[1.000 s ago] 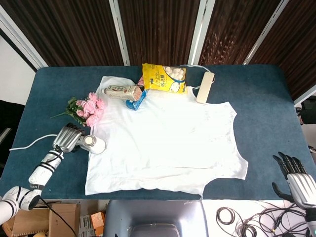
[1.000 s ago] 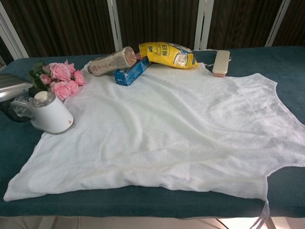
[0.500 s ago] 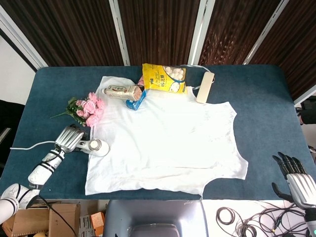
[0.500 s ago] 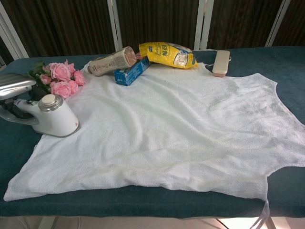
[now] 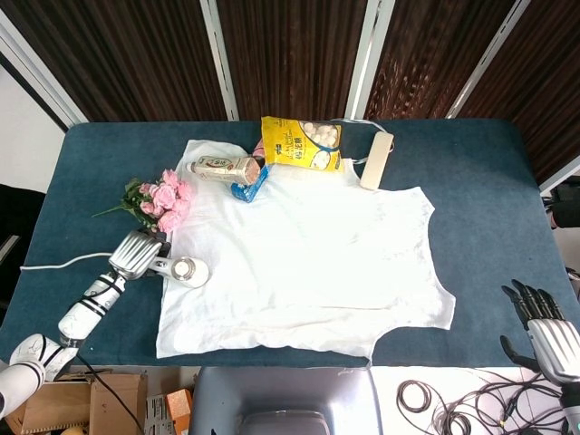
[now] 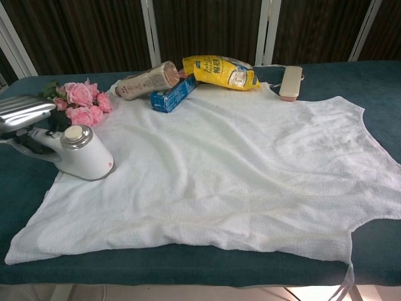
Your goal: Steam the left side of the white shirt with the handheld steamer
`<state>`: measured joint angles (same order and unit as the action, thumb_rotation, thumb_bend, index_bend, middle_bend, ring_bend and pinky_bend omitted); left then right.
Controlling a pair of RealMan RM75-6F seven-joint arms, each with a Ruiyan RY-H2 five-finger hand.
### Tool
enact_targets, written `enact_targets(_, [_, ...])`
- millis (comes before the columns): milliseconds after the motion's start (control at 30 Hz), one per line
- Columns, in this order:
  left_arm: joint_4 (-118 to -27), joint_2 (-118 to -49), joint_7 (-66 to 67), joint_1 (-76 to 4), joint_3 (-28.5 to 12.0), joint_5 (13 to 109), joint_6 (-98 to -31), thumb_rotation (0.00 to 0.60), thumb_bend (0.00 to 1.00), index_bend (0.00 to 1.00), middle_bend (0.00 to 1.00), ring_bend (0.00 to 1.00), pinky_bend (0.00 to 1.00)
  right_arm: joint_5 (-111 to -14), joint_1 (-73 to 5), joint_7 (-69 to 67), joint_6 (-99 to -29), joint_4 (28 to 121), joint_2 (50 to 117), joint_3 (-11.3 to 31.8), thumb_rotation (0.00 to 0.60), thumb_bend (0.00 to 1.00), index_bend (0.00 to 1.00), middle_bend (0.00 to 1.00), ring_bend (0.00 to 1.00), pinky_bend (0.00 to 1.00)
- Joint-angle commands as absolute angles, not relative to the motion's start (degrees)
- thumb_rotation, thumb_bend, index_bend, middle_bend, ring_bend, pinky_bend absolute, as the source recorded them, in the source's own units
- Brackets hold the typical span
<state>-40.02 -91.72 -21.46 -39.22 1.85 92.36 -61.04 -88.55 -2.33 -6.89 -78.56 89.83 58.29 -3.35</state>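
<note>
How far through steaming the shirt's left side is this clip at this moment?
Early. Done: the left hand holds the steamer, whose head sits on the shirt's left edge beside the roses. In hand: the pass along that edge, near its upper part. Left: the lower left side down to the hem looks unreached. The right hand hangs open off the table's corner.

one shirt, one steamer, one bouquet

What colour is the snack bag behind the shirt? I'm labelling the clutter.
Yellow, with a clear window showing pale round pieces; the bag shows best in the head view.
</note>
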Motion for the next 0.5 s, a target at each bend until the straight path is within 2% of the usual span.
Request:
enact_targets(33, [-38.4,-92.9,-28.1,-39.4,2.4,93.0,-61.9,0.6,0.48,0.78,0.66,0.57,0.44,-88.4,-2.3,-6.9,-78.5,89.8,58.3,-3.3,0.6,0.36,0.0,0.0,0.0,0.0])
enact_targets(200, [-36.2,-94.5,-37.4,-39.2,2.0,92.8,-63.6,0.6,0.5,0.77,0.68,0.6,0.46,-88.4,-2.2,-6.8,-78.5,89.9,58.2,-3.4,0.6,0.36,0.0,0.0,0.0,0.0])
enact_targets(500, [-33.2,-96.9,-66.5,-38.6,0.5,90.5,-64.3,0.6,0.51,0.75,0.69,0.63,0.5,-88.5,-2.3,-6.7,-78.1,90.1,57.9,-3.5,0.6,0.36,0.0,0.0,0.0,0.0])
